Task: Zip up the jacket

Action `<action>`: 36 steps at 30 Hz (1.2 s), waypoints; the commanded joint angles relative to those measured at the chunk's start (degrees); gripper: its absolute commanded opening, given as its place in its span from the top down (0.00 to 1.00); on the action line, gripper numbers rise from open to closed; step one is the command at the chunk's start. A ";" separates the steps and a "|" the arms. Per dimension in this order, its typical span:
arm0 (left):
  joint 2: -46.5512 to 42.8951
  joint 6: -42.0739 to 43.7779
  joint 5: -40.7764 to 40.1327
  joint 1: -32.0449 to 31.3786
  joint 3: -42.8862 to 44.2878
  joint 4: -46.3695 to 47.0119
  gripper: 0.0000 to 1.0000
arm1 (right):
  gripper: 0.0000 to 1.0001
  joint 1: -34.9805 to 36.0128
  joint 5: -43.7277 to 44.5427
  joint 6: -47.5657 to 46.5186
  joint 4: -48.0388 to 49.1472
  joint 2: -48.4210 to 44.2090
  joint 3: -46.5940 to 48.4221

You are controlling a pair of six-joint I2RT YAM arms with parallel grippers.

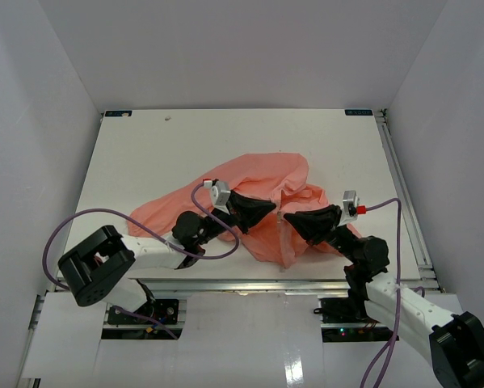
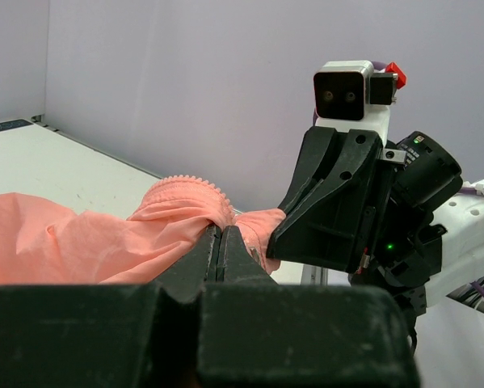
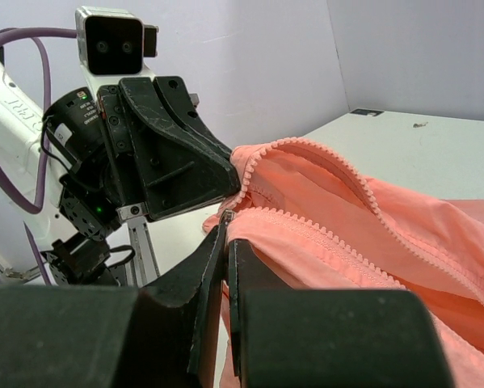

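Observation:
The salmon-pink jacket (image 1: 262, 182) lies crumpled on the white table, its zipper open with two rows of teeth apart. My left gripper (image 1: 271, 208) is shut on a fold of the jacket (image 2: 64, 242) at a toothed edge, with its tips (image 2: 223, 230) closed together. My right gripper (image 1: 287, 217) faces it almost tip to tip. In the right wrist view it (image 3: 227, 230) is shut on the lower end of one zipper row of the jacket (image 3: 371, 234), where a small metal piece (image 3: 227, 214) shows. Both hold the fabric well above the table.
The white table (image 1: 145, 145) has side rails (image 1: 403, 186) and white walls around it. Purple cables (image 1: 80, 222) loop near the left arm and another runs from the right wrist. The jacket's bulk spreads left and behind the grippers.

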 commanded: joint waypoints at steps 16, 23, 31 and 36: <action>0.04 1.67 -2.98 -0.98 -0.65 21.80 1.00 | 0.92 -0.16 -1.45 0.67 6.98 1.65 -5.65; -0.34 3.28 -4.55 -0.98 -0.98 22.08 1.00 | 0.92 -0.02 -2.19 1.58 7.61 2.38 -5.32; 0.06 4.33 -5.51 -1.07 -1.36 23.43 1.00 | 0.92 0.65 -2.49 3.25 8.49 4.64 -4.72; 0.39 3.79 -6.02 -1.16 -1.68 25.19 1.00 | 0.92 0.72 -1.93 3.52 8.25 5.63 -4.33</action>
